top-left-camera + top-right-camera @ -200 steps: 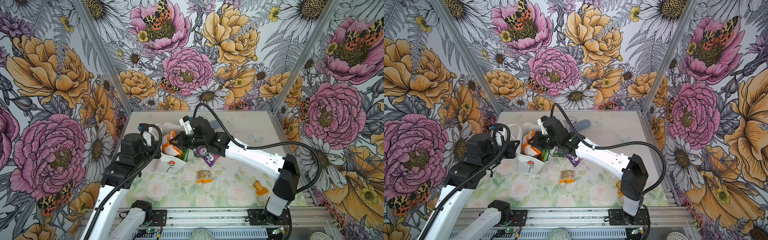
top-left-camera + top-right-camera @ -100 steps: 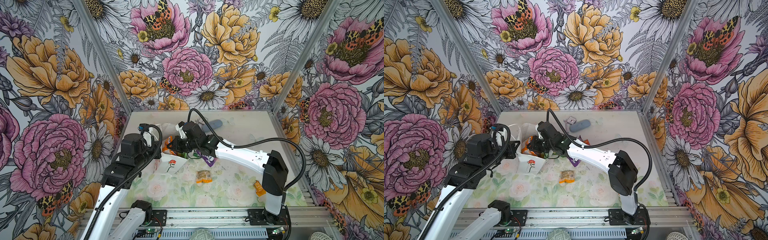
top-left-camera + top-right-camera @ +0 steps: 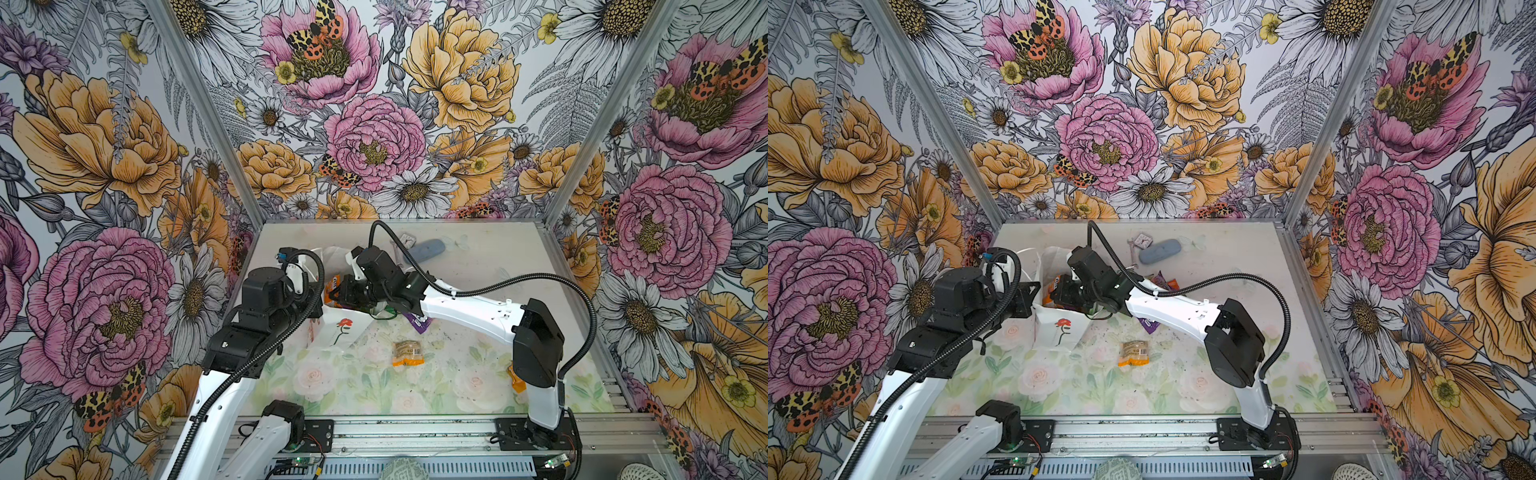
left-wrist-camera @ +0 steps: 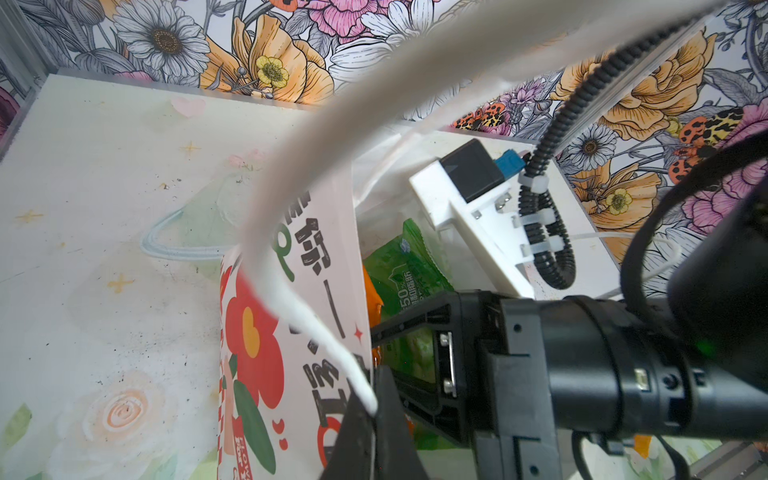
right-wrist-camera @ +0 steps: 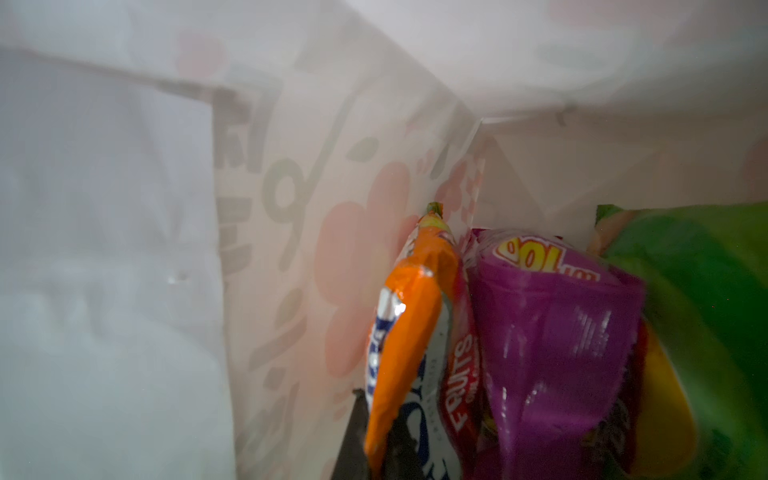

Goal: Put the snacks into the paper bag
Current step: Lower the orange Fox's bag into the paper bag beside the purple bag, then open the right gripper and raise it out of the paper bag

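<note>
The white paper bag (image 3: pixel 341 332) (image 3: pixel 1059 329) stands at the left middle, mouth up. My left gripper (image 4: pixel 374 432) is shut on its white cord handle (image 4: pixel 328 345), at the bag's left rim (image 3: pixel 318 308). My right gripper (image 5: pixel 376 449) reaches down into the bag's mouth (image 3: pixel 337 293) and is shut on an orange packet (image 5: pixel 407 316). Beside that packet inside the bag are a purple packet (image 5: pixel 552 332) and a green chip bag (image 5: pixel 706 291). A small orange-edged packet (image 3: pixel 407 353) (image 3: pixel 1133 353) lies on the table. A purple packet (image 3: pixel 419 325) shows under the right arm.
A blue-grey oval case (image 3: pixel 428 250) (image 3: pixel 1158 252) and a small square watch lie near the back wall. Another orange packet (image 3: pixel 517 380) peeks out behind the right arm's upright link. More packets (image 3: pixel 1167 283) lie behind the right forearm.
The right arm has swung left and lowered its gripper with the orange packet into the bag's mouth. The left arm has stayed still, holding the handle.
</note>
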You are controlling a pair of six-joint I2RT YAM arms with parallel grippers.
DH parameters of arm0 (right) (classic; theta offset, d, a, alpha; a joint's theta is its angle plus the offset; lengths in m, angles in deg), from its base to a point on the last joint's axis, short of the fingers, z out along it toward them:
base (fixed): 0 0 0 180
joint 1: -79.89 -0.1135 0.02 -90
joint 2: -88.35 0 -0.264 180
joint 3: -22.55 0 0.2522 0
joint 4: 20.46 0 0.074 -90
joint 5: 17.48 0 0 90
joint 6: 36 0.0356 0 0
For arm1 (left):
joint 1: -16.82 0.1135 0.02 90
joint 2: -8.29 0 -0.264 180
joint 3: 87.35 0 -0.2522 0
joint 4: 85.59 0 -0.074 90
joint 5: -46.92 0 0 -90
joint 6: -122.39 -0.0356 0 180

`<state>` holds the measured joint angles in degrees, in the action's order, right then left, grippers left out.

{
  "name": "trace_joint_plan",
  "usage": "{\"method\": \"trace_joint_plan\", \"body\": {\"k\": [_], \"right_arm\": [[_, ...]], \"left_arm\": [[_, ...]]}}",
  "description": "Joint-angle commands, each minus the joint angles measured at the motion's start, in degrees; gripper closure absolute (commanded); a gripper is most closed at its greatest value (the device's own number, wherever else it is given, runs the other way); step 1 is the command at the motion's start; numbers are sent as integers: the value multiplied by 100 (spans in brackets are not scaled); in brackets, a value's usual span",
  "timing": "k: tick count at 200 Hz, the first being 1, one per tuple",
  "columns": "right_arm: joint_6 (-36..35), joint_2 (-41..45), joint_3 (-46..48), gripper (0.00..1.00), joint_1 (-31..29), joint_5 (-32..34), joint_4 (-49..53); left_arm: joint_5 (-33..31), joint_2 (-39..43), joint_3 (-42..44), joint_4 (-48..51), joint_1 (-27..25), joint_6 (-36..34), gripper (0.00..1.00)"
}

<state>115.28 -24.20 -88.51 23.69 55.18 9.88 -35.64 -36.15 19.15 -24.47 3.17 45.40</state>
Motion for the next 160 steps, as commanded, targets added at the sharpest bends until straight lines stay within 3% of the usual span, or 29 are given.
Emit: {"method": "trace_joint_plan", "body": {"k": [1, 80, 160], "right_arm": [[7, -143, -236, 100, -40, 126, -227], [-61, -399, -609, 95, -41, -15, 148], [-348, -36, -633, 73, 69, -7, 251]], "left_arm": [[271, 179, -97, -701, -50, -141, 100], [267, 195, -85, -718, -50, -140, 100], [103, 199, -81, -710, -48, -133, 100]]}}
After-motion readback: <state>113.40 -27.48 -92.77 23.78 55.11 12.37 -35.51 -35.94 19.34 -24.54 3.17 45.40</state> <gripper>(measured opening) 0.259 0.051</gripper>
